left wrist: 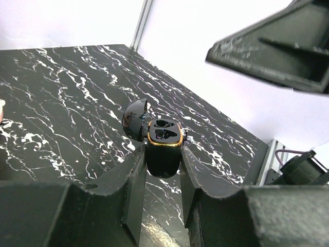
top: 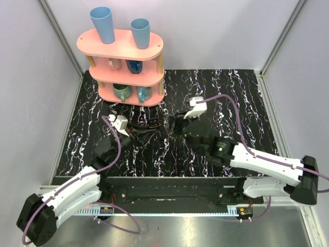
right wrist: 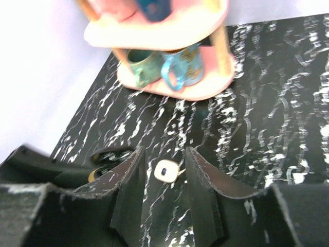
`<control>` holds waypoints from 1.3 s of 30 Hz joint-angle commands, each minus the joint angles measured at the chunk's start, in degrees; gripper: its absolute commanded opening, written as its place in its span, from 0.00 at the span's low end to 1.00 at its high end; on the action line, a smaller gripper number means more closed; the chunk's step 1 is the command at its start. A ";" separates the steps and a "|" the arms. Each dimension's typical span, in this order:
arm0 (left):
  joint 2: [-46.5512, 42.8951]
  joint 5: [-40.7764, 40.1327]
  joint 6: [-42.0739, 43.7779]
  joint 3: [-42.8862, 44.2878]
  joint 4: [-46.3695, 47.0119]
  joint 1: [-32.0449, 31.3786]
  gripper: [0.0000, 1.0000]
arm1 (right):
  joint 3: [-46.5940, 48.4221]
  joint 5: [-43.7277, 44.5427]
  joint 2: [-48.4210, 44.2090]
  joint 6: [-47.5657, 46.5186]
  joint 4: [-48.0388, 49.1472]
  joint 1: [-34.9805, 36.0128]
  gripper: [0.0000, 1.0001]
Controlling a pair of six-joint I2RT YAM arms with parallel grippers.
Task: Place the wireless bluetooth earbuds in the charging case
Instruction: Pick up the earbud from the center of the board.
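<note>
Charging case (left wrist: 163, 160): held upright above the desk (left wrist: 61, 103), pinched at its sides by the left hand (left wrist: 162, 153).
Lid (left wrist: 135, 119): swung open to the left; a gold rim and two dark wells are shown.
Earbud (right wrist: 165, 171): none is seen between the right hand's fingers.
Right hand (right wrist: 164, 150): fingers are spread, just beside the held case.
Desk: black marble pattern with white veins.
Shelf (top: 119, 77): pink, three-tiered, placed at the far edge.
Mugs (right wrist: 180, 69): a teal and a blue one are stored on the bottom tier.
Tumblers (top: 103, 24): two blue ones are stood on top.
</note>
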 commanded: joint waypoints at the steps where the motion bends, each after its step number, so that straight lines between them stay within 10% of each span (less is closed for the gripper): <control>1: -3.86 -3.98 3.25 -1.18 -2.96 -0.11 0.00 | -2.22 3.52 -6.85 4.52 -8.74 -7.83 0.43; 10: -5.27 1.45 5.72 -0.22 -5.26 -0.11 0.00 | -6.63 -17.40 -8.44 15.43 -24.66 -40.49 0.72; 21: -7.38 6.46 7.04 1.63 -5.25 -0.19 0.00 | -9.43 -22.84 -6.06 23.96 -37.51 -62.84 0.92; 39: -8.00 7.17 8.36 2.07 -6.48 -0.11 0.00 | -15.41 -23.81 -3.52 46.82 -40.07 -70.08 1.00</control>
